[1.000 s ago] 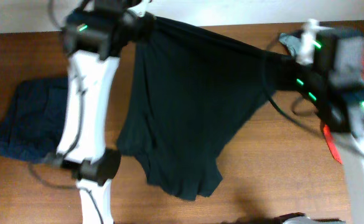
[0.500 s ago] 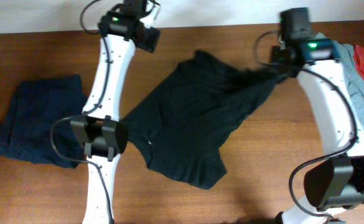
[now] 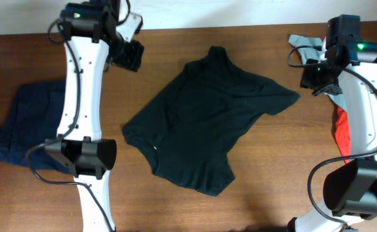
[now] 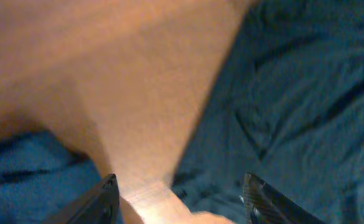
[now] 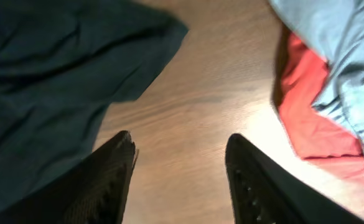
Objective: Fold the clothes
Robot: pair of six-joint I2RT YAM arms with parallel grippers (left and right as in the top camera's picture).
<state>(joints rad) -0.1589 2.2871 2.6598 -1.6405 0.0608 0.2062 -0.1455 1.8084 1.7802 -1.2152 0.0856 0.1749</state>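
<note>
The black T-shirt (image 3: 207, 122) lies spread and creased on the wooden table (image 3: 278, 180), one sleeve pointing right. It shows as dark cloth (image 4: 306, 87) on the right of the left wrist view and as dark cloth (image 5: 57, 62) at the upper left of the right wrist view. My left gripper (image 3: 127, 55) (image 4: 182, 202) hangs open above bare wood to the left of the shirt, holding nothing. My right gripper (image 3: 317, 78) (image 5: 182, 177) stands open over bare wood just past the shirt's right sleeve, also holding nothing.
A dark navy garment (image 3: 30, 125) lies at the left edge, partly under the left arm; it is likely the cloth (image 4: 26, 168) low in the left wrist view. A light grey-blue shirt (image 3: 304, 42) (image 5: 337, 43) and a red cloth (image 3: 341, 129) (image 5: 312, 118) lie at the right edge.
Both grippers have opened and let go of the T-shirt, which dropped from stretched in the air to lying on the table. Both grippers moved down.
</note>
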